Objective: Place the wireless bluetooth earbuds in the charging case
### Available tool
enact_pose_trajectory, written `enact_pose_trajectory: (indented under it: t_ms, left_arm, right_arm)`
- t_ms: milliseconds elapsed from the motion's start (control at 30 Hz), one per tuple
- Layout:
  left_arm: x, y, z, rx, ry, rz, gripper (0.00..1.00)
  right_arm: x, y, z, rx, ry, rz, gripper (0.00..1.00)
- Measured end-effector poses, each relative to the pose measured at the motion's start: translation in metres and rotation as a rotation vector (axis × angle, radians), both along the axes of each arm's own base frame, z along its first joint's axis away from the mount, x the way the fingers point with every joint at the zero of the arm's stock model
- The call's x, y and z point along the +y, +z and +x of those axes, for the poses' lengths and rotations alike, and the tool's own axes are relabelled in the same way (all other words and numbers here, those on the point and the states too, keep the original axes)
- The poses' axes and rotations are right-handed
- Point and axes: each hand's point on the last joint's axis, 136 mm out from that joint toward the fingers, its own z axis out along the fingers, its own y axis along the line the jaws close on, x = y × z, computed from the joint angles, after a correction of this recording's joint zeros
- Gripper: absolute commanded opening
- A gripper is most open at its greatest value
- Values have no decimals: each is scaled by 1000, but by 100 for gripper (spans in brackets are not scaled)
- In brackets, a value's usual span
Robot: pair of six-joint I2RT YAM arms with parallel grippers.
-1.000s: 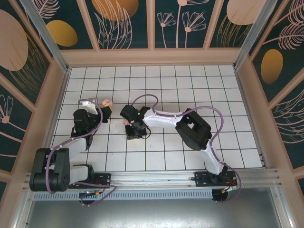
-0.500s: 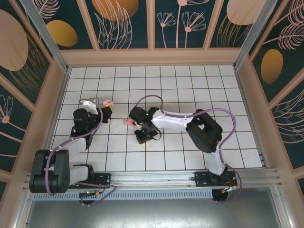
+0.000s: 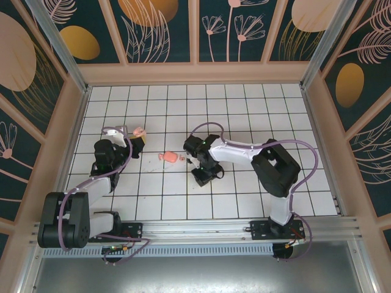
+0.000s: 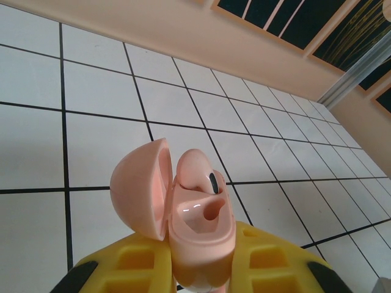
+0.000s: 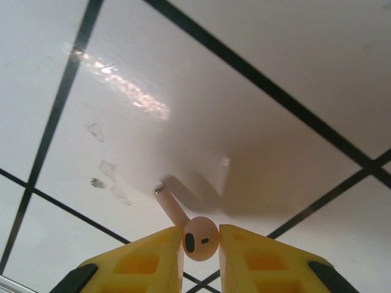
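1. The right pincer (image 5: 200,243) is closed on the loose earbud (image 5: 200,238), nipping just its rounded head. The thin stem pokes out free above the tiled surface (image 5: 275,91). That is a slim hold on a slick little bulb, so I'd worry it could twist or squirt out as the arm travels.
2. The left pincer (image 4: 198,271) is clamped on the charging case (image 4: 201,232) and holds it up off the surface, with the lid (image 4: 142,189) hinged open to one side. One seated earbud (image 4: 197,173) sits in its well, and the empty well (image 4: 211,213) beside it waits.
3. From overhead the two pincers are well apart. The stem has to go down a narrow hole, so any tilt could jam it on the rim or knock the seated earbud loose.
4. A nudge on the lid might fold it shut, or shift the case in its grip.
5. The case is smooth salmon-pink plastic with a soft sheen, a rounded oblong with a hollow domed lid. The earbuds are paler pink, each with a dark oval patch, and the loose one has a silvery stem tip.
6. The pincer fingers are yellow, with moulded pockets. The surface is glossy white tile with black lines and faint smudges.
7. A small pink item (image 3: 169,157) lies on the surface between the arms. I can't make out what it is.
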Motion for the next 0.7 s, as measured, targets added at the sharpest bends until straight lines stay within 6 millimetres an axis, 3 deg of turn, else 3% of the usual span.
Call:
enact_pose_trajectory:
  t_ms: [100, 267, 500, 600, 700]
  left_arm:
    - [-1, 0, 0, 0, -4, -1, 12]
    - [-1, 0, 0, 0, -3, -1, 12]
    - [0, 1, -1, -2, -3, 0, 12]
    - [0, 4, -1, -2, -3, 0, 12]
    - [-1, 6, 0, -6, -4, 0, 11]
  right_arm:
    - [-4, 0, 5, -7, 3, -6, 32]
    - [-3, 7, 12, -11, -39, 4, 35]
    - [4, 51, 27, -50, -362, 96, 35]
    - [-3, 61, 17, -22, -560, 149, 35]
    - [-7, 53, 0, 18, -694, 164, 35]
